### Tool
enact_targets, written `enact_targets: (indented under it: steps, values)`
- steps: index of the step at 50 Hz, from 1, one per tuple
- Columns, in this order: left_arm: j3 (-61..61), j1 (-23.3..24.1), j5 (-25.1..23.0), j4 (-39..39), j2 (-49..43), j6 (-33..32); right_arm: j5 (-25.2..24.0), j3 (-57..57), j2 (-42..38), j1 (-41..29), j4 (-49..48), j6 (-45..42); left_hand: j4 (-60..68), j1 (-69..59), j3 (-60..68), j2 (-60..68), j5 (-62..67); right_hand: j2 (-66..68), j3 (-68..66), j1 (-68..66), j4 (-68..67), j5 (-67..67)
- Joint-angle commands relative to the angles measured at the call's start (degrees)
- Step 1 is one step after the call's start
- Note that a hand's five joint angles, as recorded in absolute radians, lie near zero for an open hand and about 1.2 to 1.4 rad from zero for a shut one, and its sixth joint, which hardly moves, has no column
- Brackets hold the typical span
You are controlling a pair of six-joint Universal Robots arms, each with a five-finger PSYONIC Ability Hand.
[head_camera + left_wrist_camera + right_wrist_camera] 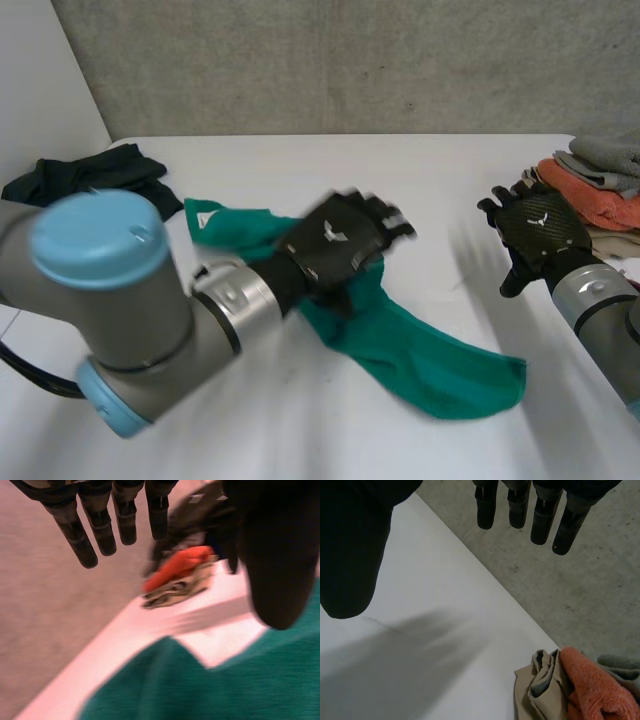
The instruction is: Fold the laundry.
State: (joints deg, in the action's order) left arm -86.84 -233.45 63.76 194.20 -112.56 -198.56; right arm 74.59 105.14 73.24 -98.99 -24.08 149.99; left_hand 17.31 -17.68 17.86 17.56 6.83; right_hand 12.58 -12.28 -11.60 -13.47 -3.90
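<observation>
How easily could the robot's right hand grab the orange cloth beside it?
Probably yes. The right hand is open and empty, close beside the orange cloth, with nothing between them. A grey cloth lies partly on top, though.

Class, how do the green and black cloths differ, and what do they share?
The green cloth lies stretched out mid-table; the black cloth sits bunched at the far left corner. The left hand is over the green cloth; the black cloth lies alone. Both are unfolded, on the table.

White table point(300, 160), green cloth point(440, 370) mid-table, dark garment point(90, 175) far left, stacked cloths point(600, 190) right
</observation>
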Motion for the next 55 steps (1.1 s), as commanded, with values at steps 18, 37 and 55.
enact_targets:
  steps: [18, 37, 55]
  values:
    - [12.5, -23.7, 7.5, -4.3, -14.1, -1.4, -8.1, -33.4, -11.4, -11.3, 34.7, 12.1, 3.5, -3.1, 2.9, 3.3, 4.0, -2.6, 2.3, 1.6, 3.5, 3.9]
    - [19.9, -20.1, 5.8, -6.0, -22.8, -1.6, -0.1, -30.6, -13.8, -17.6, 31.4, 5.4, 9.4, -9.0, 8.8, 9.1, 9.8, -2.6, 2.3, 1.6, 3.5, 3.9]
    - [25.3, -19.7, 8.8, -6.5, -23.4, -2.8, 2.4, -13.6, -3.6, -18.4, 29.6, 14.3, 62.7, -62.3, 62.1, 62.4, 63.2, -2.6, 2.3, 1.6, 3.5, 3.9]
